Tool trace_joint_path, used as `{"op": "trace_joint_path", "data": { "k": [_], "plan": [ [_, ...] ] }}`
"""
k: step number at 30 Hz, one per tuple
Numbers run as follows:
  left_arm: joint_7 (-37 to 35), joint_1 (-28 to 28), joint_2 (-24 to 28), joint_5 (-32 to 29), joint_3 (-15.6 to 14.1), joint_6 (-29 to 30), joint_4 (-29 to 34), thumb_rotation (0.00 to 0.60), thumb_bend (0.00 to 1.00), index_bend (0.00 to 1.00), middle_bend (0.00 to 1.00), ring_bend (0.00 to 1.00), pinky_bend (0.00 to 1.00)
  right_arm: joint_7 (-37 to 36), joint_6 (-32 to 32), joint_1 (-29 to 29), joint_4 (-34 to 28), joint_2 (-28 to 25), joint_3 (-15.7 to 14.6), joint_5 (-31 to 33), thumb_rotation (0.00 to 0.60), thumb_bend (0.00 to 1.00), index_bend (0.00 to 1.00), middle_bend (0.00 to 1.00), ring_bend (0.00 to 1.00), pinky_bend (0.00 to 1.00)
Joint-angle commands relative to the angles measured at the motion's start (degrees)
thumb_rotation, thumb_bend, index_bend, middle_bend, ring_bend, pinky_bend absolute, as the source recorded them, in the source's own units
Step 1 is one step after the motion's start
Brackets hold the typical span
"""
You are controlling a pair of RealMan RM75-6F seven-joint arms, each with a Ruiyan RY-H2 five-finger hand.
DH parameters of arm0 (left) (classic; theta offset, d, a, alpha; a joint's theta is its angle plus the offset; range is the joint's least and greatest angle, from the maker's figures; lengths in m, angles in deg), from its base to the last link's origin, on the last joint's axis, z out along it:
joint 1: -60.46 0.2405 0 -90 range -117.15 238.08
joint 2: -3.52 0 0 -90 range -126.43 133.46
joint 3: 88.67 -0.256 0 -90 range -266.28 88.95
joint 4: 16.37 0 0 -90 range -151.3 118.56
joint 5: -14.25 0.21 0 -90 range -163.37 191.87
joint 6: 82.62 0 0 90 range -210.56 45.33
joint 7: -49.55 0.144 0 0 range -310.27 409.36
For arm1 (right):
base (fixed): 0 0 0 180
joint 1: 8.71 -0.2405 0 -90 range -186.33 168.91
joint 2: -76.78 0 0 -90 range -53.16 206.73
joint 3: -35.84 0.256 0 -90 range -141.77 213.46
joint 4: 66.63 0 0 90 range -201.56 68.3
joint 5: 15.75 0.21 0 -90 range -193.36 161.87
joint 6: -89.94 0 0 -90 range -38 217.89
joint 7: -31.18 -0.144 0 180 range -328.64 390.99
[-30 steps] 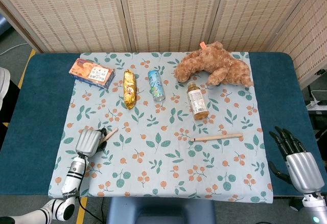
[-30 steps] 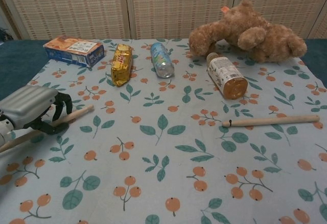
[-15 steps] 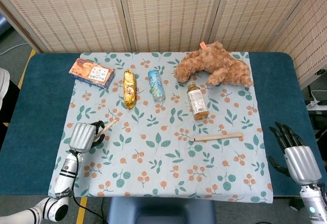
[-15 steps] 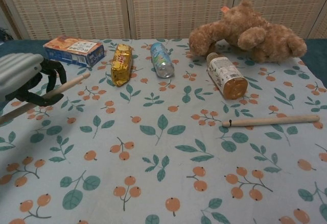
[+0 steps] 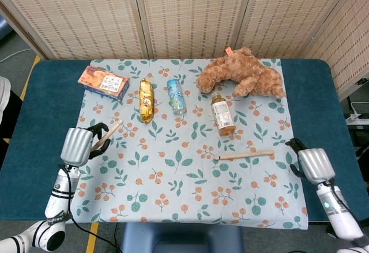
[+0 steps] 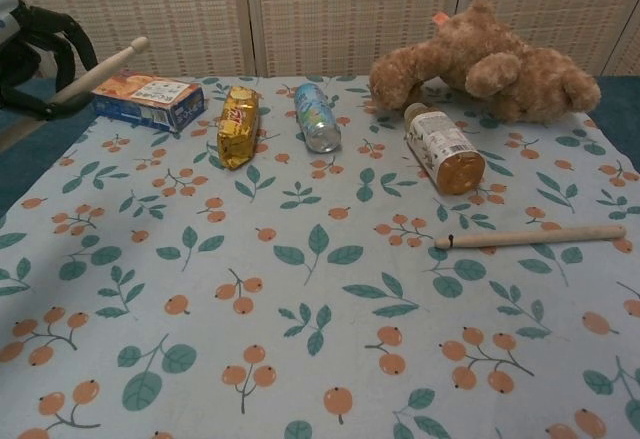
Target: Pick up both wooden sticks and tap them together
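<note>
On my screens the blue table [image 5: 34,120] carries a leaf-and-berry patterned cloth [image 5: 184,178] over its middle. At the far right of the cloth lies the brown teddy bear [image 5: 242,73], and at the far left a snack box [image 5: 104,82]. Between them lie a yellow snack packet [image 5: 146,99], a light-blue can [image 5: 176,95] on its side, and a bottle [image 5: 222,113] on its side just in front of the bear.

My left hand [image 5: 78,145] is raised above the cloth's left edge with its fingers wrapped around one wooden stick [image 5: 107,135], whose free end angles up and away to the right. The other wooden stick [image 5: 244,155] lies flat on the cloth, right of centre. My right hand [image 5: 313,163] sits at the cloth's right edge, apart from that stick; its fingers look curled downward, but from this angle I cannot tell how closed they are.
</note>
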State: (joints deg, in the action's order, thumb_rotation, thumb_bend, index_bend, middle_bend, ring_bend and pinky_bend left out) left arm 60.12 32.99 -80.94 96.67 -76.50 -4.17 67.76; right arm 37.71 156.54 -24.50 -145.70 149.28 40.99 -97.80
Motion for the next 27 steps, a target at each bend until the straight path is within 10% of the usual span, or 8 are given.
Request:
{"op": "trace_joint_path", "data": {
  "k": [1,27],
  "plan": [
    [-0.2,-0.1,0.2,-0.2,0.3,0.0,0.4,0.600,0.38,0.65,0.81,0.89,1.00,-0.9,-2.0,-2.6,4.1,3.6,1.0,-0.1,0.600,0.25,0.33,0.26,0.68,0.92],
    [-4.5,0.6,3.2,-0.1,0.5,1.4,1.2,0.600,0.38,0.65,0.81,0.89,1.00,-18.2,-15.2,-13.0,19.9,16.9,-0.8,-0.9,0.600,0.25,0.49,0.39,0.77,1.00]
  ]
}}
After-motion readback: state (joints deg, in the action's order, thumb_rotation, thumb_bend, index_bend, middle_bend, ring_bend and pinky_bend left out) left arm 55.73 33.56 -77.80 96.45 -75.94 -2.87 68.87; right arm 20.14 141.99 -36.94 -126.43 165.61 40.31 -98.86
